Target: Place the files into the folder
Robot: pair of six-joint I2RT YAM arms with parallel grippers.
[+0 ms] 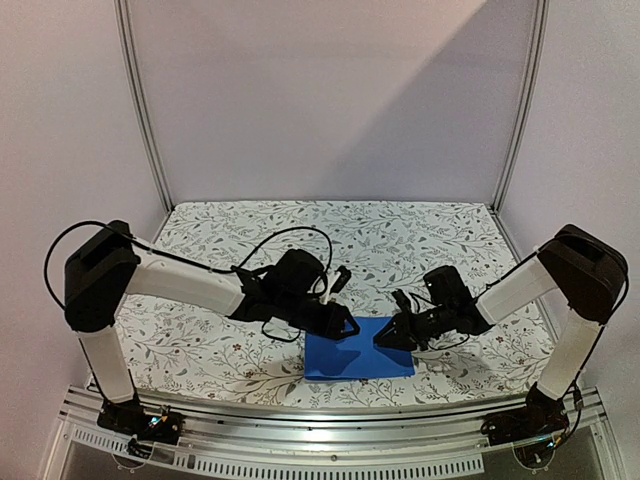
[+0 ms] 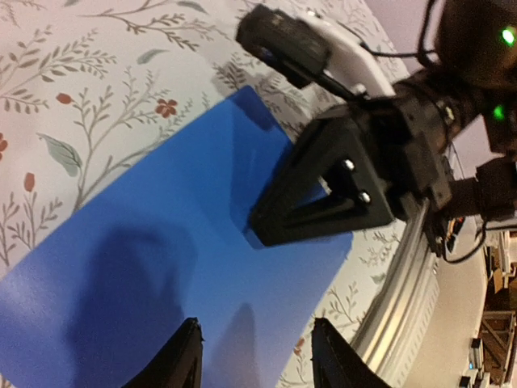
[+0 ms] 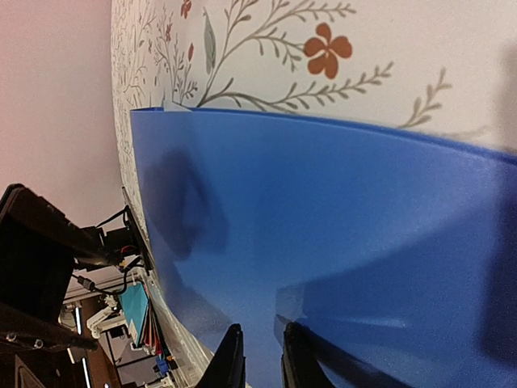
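Left jaws stand open above the blue folder (image 1: 358, 355) on the counter (image 1: 200, 350); right jaws are almost closed at its edge, grip unclear.

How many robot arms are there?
2. The left arm reaches in from the left side of the table, and the right arm from the right. They meet over the blue folder near the front edge. No other arm seems hidden.
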